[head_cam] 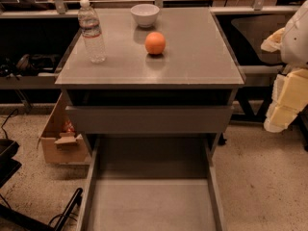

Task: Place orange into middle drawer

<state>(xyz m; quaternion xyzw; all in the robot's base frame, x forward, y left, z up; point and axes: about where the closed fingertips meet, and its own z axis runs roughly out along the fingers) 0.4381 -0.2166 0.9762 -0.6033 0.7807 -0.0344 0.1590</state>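
Orange [155, 43], round and smooth, sits on the grey top of the cabinet [202, 57], a little behind the middle and well back from the front edge. Being round, it shows no long axis, and I cannot tell which way its stem end faces. A white bowl [145, 14] stands just behind it, near but not touching. To the left, well apart from the fruit, a clear plastic water bottle [91, 30] stands upright with its white cap on. A label band runs around its upper part, with a thin reddish stripe, but the writing on it is too small to read.

Below the top is a dark open slot, and under that the plain grey front panel of the upper drawer [149, 119]. The middle drawer [151, 206] is pulled far out toward the camera, its long axis running front to back. Its flat grey floor and thin low side walls are in full view.

The gripper [284, 105] hangs at the right edge of the view, pale and blocky, beside the cabinet and higher than its top. It is well apart from the fruit and touches nothing. It is spread wide open.

A torn cardboard box [60, 138] rests on the speckled floor [260, 177] left of the cabinet.
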